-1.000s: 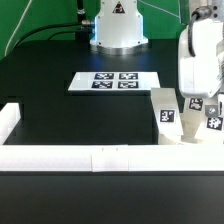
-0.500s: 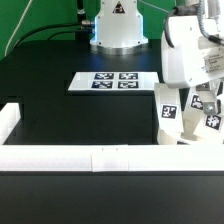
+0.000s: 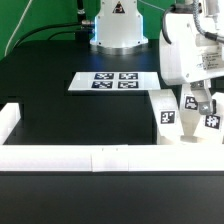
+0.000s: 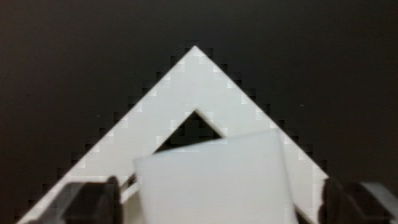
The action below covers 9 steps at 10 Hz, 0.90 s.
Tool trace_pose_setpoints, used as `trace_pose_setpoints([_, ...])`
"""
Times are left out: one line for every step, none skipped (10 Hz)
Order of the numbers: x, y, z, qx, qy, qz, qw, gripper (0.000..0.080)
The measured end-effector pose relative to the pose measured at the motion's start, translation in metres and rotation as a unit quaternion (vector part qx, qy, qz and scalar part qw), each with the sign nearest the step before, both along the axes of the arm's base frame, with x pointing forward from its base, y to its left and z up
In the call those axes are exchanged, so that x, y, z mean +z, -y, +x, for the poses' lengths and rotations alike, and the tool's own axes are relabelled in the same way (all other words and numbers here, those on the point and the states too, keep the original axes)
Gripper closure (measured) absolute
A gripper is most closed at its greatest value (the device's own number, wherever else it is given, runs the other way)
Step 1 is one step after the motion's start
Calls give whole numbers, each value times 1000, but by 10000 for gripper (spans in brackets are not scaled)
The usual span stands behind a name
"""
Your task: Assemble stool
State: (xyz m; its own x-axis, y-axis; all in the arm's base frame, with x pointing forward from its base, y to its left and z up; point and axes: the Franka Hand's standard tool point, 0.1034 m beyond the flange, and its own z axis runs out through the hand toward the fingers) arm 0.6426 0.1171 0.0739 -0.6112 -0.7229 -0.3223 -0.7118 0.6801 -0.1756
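Observation:
My gripper (image 3: 201,103) hangs over the stool parts at the exterior view's right. In the wrist view the gripper (image 4: 222,203) is opening around a white leg block (image 4: 217,170) that fills the gap between both dark fingers (image 4: 93,203). Beyond the block lies a white triangular shape (image 4: 196,85) with a small dark opening. In the exterior view, white leg blocks with square tags stand close together: one on the left (image 3: 165,112), one under the gripper (image 3: 191,103), one on the right (image 3: 213,121). I cannot make out the round seat.
The marker board (image 3: 113,82) lies flat mid-table. A long white border rail (image 3: 90,157) runs along the front, with a short piece (image 3: 8,120) at the exterior view's left. The arm's white base (image 3: 118,30) stands at the back.
The arm has turned the gripper in place over the leg blocks since one second ago. It has barely moved in the last half second.

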Motion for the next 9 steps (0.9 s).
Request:
trace_pose_setpoints([3, -6, -2, 41, -9, -1, 999, 157])
trace_pose_setpoints([9, -9, 0, 85, -1, -13, 996, 157])
trace_pose_setpoints([15, -13, 2, 158, 10, -40, 987, 152])
trace_pose_setpoints([23, -20, 2, 213, 13, -53, 976, 150])
trace_pose_setpoints([28, -28, 1, 283, 14, -74, 956, 150])
trace_pose_setpoints([29, -29, 2, 319, 18, -89, 944, 150])
trace_pose_setpoints([26, -25, 2, 326, 19, -94, 940, 150])
trace_pose_setpoints([26, -24, 2, 354, 22, -105, 929, 150])
trace_pose_setpoints([27, -24, 2, 385, 26, -115, 915, 150])
